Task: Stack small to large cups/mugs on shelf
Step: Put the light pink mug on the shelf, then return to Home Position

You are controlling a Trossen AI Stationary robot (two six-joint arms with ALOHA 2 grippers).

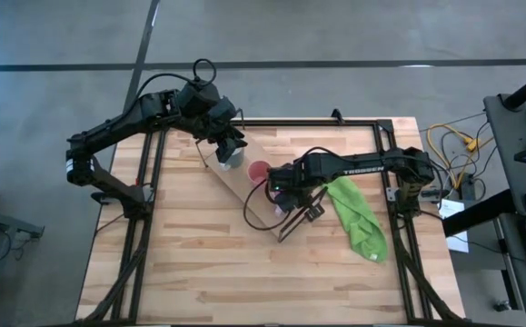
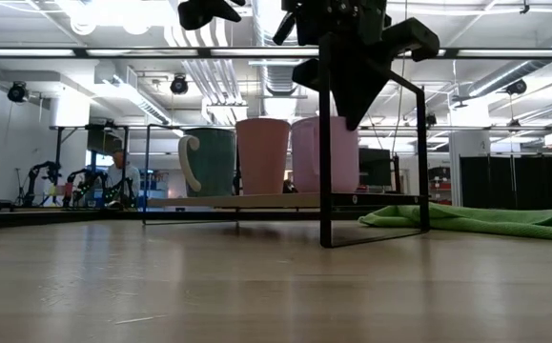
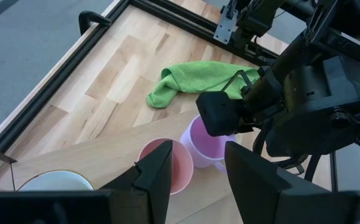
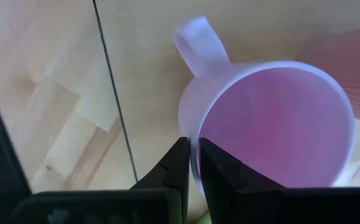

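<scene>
Three vessels stand in a row on the light-wood shelf (image 1: 244,186), each on its base: a teal mug (image 2: 209,162), a salmon-pink cup (image 2: 261,155) and a lilac mug (image 2: 337,154). My right gripper (image 1: 281,182) is shut on the lilac mug (image 4: 273,118), coming from above. My left gripper (image 3: 195,168) is open and empty above the teal mug (image 3: 55,182) at the shelf's far left end. The pink cup (image 3: 167,163) and the lilac mug (image 3: 206,140) also show in the left wrist view. My right gripper pinches the lilac mug's rim (image 4: 194,146) beside its handle (image 4: 198,40), one finger inside the mug and one outside. The fingers point down from above. The mug is upright with its base on the shelf, next to the pink cup.
A green cloth (image 1: 358,218) lies on the table to the right of the shelf. The shelf's black wire legs (image 2: 325,143) stand at its ends. Black frame rails (image 1: 149,182) run along the table's edges. Bare tabletop lies toward the near edge.
</scene>
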